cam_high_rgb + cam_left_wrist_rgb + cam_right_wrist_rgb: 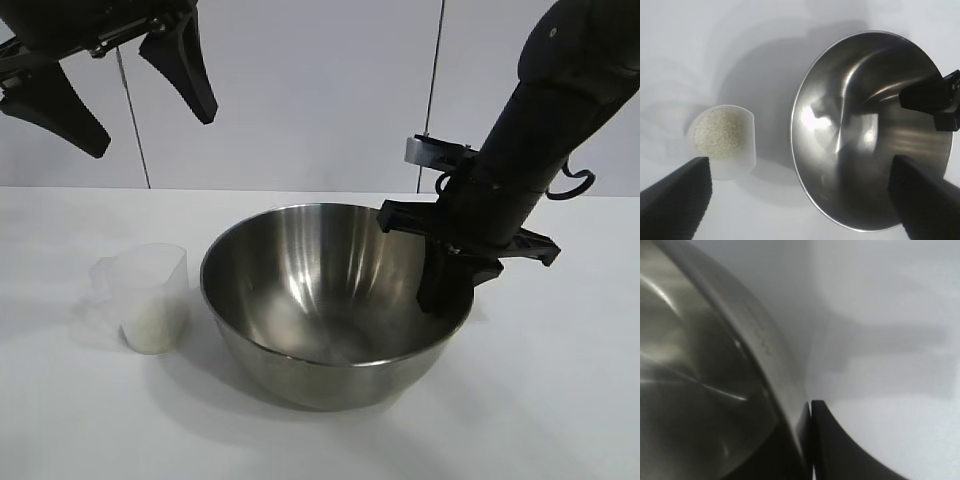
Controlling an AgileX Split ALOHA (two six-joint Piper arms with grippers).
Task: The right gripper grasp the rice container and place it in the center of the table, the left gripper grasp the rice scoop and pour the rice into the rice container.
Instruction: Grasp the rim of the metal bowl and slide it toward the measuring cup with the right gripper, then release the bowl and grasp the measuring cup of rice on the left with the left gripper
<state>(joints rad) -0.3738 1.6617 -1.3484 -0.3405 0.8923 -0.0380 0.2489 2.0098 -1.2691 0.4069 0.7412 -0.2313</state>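
The rice container (pixel 310 290), a large shiny steel bowl, stands on the white table (pixel 560 400) near its middle. My right gripper (pixel 445 285) is shut on the bowl's right rim, one finger inside and one outside (pixel 806 412). The rice scoop (pixel 150 295), a small clear plastic cup, stands upright just left of the bowl and apart from it, with rice (pixel 720 132) in its bottom. My left gripper (pixel 155 135) hangs open high above the scoop, holding nothing. In the left wrist view its fingers straddle the scoop (pixel 725 137) and the bowl (pixel 860 130) from above (pixel 799 167).
A pale panelled wall (pixel 300 90) rises behind the table. White tabletop stretches in front of and to the right of the bowl. The right arm (pixel 540 150) slants down over the bowl's right side.
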